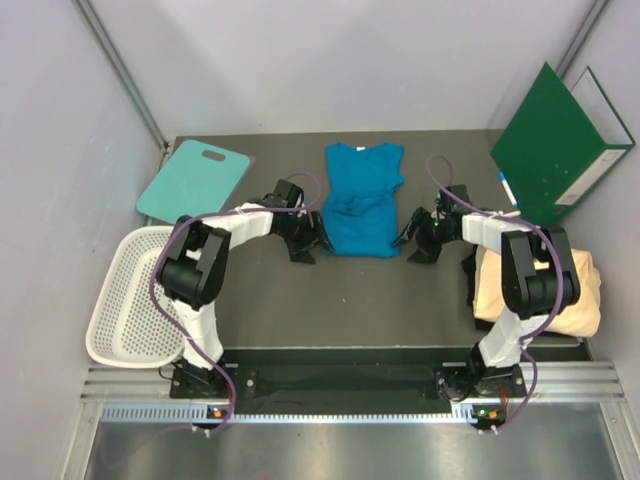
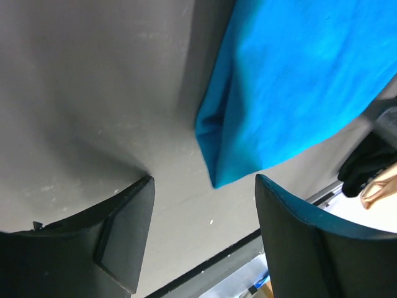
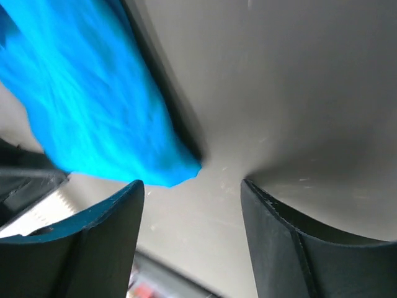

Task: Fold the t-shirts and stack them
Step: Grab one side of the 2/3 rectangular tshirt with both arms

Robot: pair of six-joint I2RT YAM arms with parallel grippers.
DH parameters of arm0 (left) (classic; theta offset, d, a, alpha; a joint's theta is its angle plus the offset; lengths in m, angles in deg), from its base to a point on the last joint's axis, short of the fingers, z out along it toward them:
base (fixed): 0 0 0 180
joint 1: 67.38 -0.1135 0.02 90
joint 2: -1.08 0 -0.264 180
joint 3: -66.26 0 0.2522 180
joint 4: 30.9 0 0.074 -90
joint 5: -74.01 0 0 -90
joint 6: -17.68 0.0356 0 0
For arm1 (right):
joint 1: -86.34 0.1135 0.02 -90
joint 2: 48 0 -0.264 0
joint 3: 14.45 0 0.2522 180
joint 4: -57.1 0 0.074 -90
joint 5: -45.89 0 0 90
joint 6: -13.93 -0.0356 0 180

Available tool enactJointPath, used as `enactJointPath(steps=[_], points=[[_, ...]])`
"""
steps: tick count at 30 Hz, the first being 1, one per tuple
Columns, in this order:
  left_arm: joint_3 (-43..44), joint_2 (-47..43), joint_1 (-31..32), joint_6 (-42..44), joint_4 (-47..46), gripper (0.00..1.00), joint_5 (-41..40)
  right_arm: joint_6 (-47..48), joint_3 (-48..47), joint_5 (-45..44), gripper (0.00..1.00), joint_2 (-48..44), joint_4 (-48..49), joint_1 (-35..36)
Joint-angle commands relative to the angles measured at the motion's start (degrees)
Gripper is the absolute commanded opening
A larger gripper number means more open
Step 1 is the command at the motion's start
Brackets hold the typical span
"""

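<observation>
The dark grey table (image 1: 300, 310) fills the overhead view; a green binder (image 1: 560, 140) leans against the wall at its far right corner; a white mesh basket (image 1: 125, 300) hangs over its left edge, and a teal board (image 1: 190, 180) with a handle hole lies flat at the far left. All three show only from above.

The cream-yellow t-shirt (image 1: 585, 290) sits as a folded bundle at the right edge, partly behind the right arm; the overhead camera alone shows it clearly.

The blue t-shirt (image 1: 362, 200) lies flat at the rear centre, neckline toward the far wall, its lower part rumpled and its bottom hem nearest the arms. From above it is a small patch between the two grippers; the wrist cameras show its cloth close up.

The left gripper (image 1: 305, 245) is low over the table just beside the shirt's near left corner. The left wrist view shows what the overhead cannot: both fingers (image 2: 124, 230) are spread wide, holding nothing, with that corner, doubled along its edge, lying just ahead of the gap.

The right gripper (image 1: 418, 242) is low beside the near right corner. In its own view, its fingers (image 3: 291, 242) are likewise spread and bare, the corner's tip just ahead of the left-hand finger; whether either gripper touches the table I cannot tell.
</observation>
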Motion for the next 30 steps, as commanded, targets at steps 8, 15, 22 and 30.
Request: enactJointPath(steps=[8, 15, 22, 30], points=[[3.36, 6.34, 0.18, -2.48, -7.29, 0.00, -0.40, -9.16, 4.53, 7.68, 0.29, 5.57, 12.99, 2.07], [3.99, 4.16, 0.10, -1.95, -5.27, 0.00, -1.81, -7.60, 6.57, 6.01, 0.00, 0.21, 13.03, 2.78], [-1.10, -5.59, 0.53, -1.87, -0.97, 0.00, -1.11, -1.17, 6.48, 7.59, 0.00, -9.36, 2.68, 3.48], [-4.98, -20.09, 2.56, -1.25, 9.58, 0.00, -0.76, 5.77, 8.41, 10.05, 0.00, -21.49, -11.40, 4.01]])
